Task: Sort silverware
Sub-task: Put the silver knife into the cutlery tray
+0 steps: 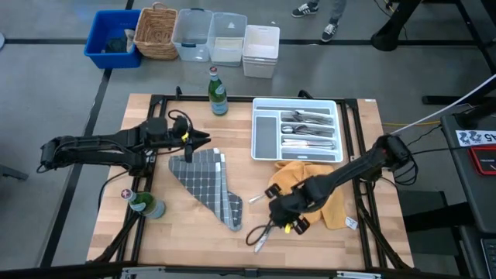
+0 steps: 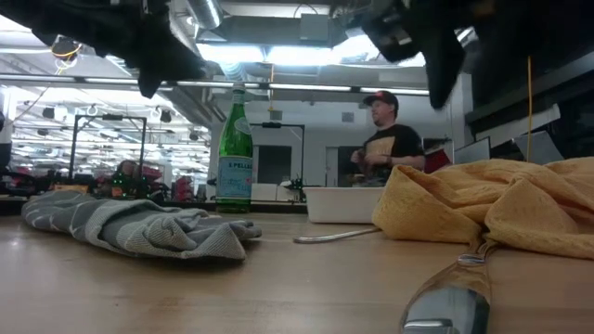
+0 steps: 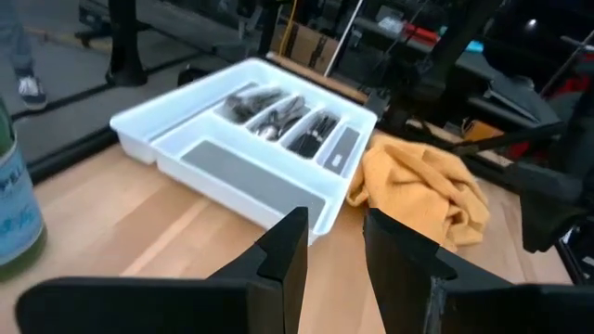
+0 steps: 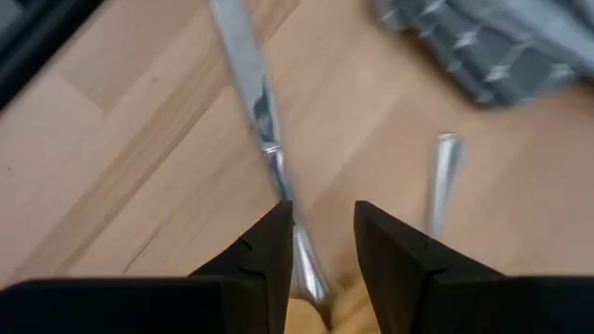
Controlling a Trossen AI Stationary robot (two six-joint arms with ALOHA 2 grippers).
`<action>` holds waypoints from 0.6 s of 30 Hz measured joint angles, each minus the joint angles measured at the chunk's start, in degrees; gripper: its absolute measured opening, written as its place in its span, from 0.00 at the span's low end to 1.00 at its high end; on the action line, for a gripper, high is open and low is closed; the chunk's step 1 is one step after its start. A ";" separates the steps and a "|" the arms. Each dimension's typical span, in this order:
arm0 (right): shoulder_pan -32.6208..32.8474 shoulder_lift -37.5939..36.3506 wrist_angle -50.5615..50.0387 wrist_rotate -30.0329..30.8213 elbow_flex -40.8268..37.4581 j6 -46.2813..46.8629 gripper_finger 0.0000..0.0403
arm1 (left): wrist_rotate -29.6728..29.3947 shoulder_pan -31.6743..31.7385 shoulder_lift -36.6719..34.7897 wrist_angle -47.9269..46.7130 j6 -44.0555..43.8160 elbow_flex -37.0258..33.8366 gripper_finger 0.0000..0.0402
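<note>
Item: silverware sort, pick-up stage.

Desk (image 1: 194,232): pale wooden top on a dark frame.

White compartmented plastic tray (image 1: 263,105): far right part of the desk. Most of the slim shiny silver-coloured cutlery (image 1: 308,132) already lies in its narrow compartments; the wide compartment beside them looks empty.

Loose pieces: a long silver table knife (image 4: 251,97) lies flat on the wood just beside the crumpled mustard-yellow cloth (image 1: 314,186), its handle end running toward the cloth's edge. A second silver handle (image 4: 444,181) lies near it, apart; which kind of piece it is cannot be told. It lies between the two cloths.

Right pincer (image 4: 320,246): above the near edge of the yellow cloth, fingers parted and empty, still well above the knife's handle.

Left pincer (image 3: 332,255): waits over the grey checked dish towel (image 1: 205,182) at the desk's left, fingers parted, nothing held.

Step in hand, as judged: lining up on the knife for a grasp.

Next move calls for: lowering until the fingertips reach the wood, closing across the narrow handle, lifting level, then carrying to the matching compartment. The flat, thin blade leaves little to pinch, so it may slip.
</note>
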 joint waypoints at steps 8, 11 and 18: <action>1.60 7.01 4.84 -0.49 -0.03 -1.14 0.30 | 0.00 0.00 0.00 -5.12 -1.75 0.00 0.24; 1.84 8.96 6.15 -0.77 -0.03 -1.73 0.30 | 0.00 0.00 0.00 -5.65 -1.77 0.00 0.24; 1.84 12.00 7.26 -1.49 -0.03 -1.74 0.30 | 0.00 0.00 0.00 -5.72 -1.77 0.00 0.24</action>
